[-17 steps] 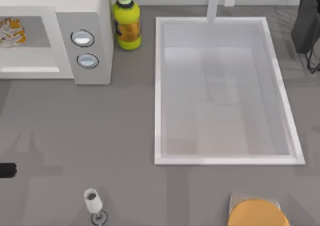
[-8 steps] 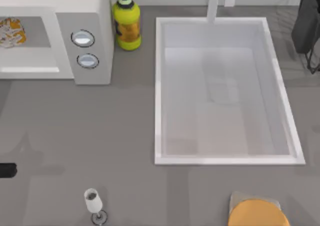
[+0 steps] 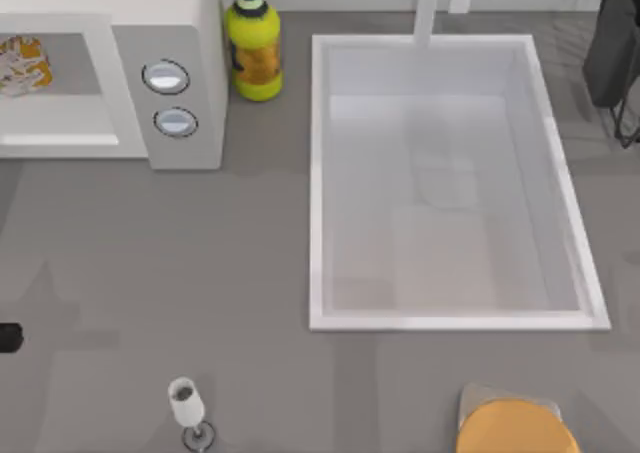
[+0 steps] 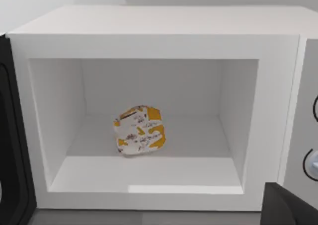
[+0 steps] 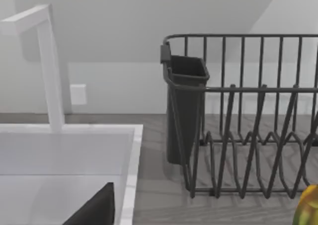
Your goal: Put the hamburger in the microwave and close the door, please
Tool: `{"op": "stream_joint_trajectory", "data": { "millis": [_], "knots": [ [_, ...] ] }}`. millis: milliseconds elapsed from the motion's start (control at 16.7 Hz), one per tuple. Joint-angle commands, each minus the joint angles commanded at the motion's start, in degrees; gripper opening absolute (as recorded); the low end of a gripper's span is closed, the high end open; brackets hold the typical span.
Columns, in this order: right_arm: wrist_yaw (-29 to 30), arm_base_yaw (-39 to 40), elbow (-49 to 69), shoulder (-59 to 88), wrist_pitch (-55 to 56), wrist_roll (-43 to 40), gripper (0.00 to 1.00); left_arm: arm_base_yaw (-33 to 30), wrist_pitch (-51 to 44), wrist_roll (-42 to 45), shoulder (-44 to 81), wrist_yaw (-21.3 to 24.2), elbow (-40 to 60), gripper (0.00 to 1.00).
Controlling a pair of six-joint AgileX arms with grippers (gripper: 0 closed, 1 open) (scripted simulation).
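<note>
Inside the microwave (image 4: 149, 41) cavity lies the hamburger (image 4: 139, 130); door (image 4: 10, 150) open; either tool's state: cannot tell

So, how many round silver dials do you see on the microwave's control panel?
2. On the light grey-white box microwave, one round silver dial sits farther back in the top view, the second dial just in front of it. None seems hidden.
</note>
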Motion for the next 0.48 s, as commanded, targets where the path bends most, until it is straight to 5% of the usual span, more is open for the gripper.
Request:
{"op": "stream_joint_trajectory", "data": {
  "millis": [480],
  "knots": [
    [0.0,0.0,0.0,0.0,0.0,0.0,1.0,5.2,2.1,0.0,2.2,5.2,0.1,0.0]
  ]
}}
